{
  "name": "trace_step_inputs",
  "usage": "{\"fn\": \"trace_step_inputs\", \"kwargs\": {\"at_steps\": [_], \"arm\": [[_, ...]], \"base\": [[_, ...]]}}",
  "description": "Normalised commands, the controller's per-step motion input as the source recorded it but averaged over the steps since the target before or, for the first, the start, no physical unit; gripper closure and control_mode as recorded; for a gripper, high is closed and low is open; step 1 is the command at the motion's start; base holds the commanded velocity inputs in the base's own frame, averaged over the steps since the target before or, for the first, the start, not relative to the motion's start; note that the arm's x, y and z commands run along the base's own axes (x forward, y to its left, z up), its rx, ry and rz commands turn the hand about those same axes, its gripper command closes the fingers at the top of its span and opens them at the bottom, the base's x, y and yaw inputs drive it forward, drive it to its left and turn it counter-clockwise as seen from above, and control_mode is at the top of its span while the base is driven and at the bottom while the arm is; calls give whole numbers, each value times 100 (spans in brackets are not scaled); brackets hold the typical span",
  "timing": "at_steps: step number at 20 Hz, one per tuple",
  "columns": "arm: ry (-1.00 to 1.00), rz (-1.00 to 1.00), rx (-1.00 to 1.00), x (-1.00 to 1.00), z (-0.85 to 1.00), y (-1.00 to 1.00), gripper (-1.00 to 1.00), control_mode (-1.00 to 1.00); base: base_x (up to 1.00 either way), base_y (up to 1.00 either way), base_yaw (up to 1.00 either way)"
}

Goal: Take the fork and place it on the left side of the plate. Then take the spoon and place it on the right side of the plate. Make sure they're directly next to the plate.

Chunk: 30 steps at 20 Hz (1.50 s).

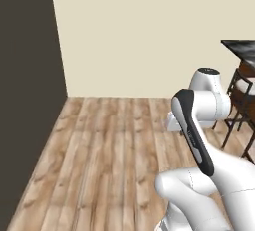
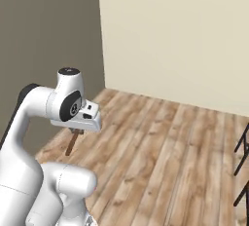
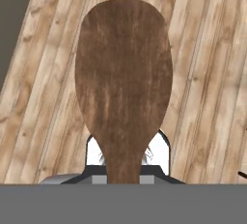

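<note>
The wooden spoon (image 3: pixel 123 83) hangs from the gripper (image 2: pixel 75 130), whose fingers are nearly closed on its handle, bowl pointing down over the plank floor (image 2: pixel 160 152). It looks stiff, light and not fragile, though a smooth straight handle could pivot in a narrow pinch. A grip close to the bowl seems best.

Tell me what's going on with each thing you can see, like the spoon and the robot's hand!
wooden spoon: held up in the air over the wooden floor, hanging below the hand in the right base view.
gripper: shut on the wooden spoon.
stool: standing upright on the floor beside a dark counter.
</note>
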Motion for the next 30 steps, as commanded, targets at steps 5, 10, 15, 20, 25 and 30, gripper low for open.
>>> {"fn": "trace_step_inputs", "kwargs": {"at_steps": [5,10,15,20,25,30], "arm": [[0,0,0,0,0,0,100,100],[0,0,0,0,0,0,100,100],[0,0,0,0,0,0,100,100],[0,0,0,0,0,0,100,100],[0,0,0,0,0,0,100,100],[0,0,0,0,0,0,100,100]], "base": [[100,-14,-32],[100,-5,-33],[100,0,-43],[100,0,-54],[84,0,-62],[51,0,-74]]}}
